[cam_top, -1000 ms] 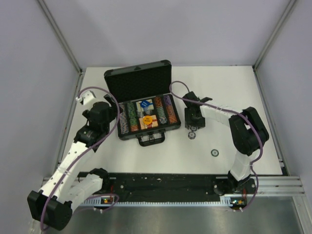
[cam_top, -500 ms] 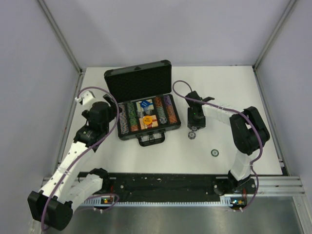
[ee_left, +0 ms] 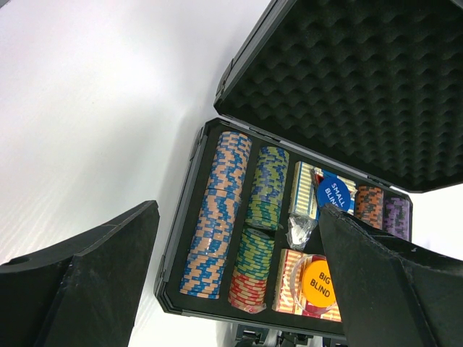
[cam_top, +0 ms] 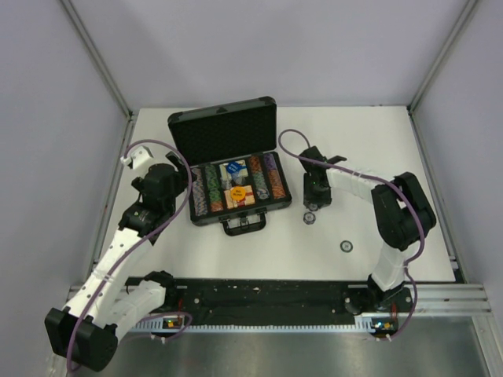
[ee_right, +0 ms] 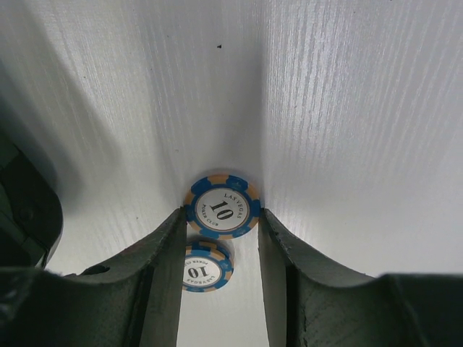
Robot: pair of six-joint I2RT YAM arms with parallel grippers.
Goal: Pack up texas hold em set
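The texas hold em set's black case (cam_top: 224, 129) lies open at the table's middle, its foam lid (ee_left: 347, 79) up. Multicoloured chip rows (ee_left: 217, 217) fill it, with card decks, a blue small blind disc (ee_left: 333, 194) and an orange big blind disc (ee_left: 318, 278). My left gripper (ee_left: 239, 210) hangs open left of the case (cam_top: 174, 188), nothing in it. My right gripper (ee_right: 221, 214) is down on the table right of the case (cam_top: 311, 209). Its fingers touch both sides of a blue chip (ee_right: 221, 206) marked 10. A second blue chip (ee_right: 207, 265) lies just in front of it.
One more small dark chip (cam_top: 346, 246) lies alone on the white table, nearer the front right. The case handle (cam_top: 244, 226) points toward the arms' bases. Grey walls close off the table's back and sides.
The right gripper's fingers have closed in around the blue chip and the wrist has shifted slightly. The left arm has not moved.
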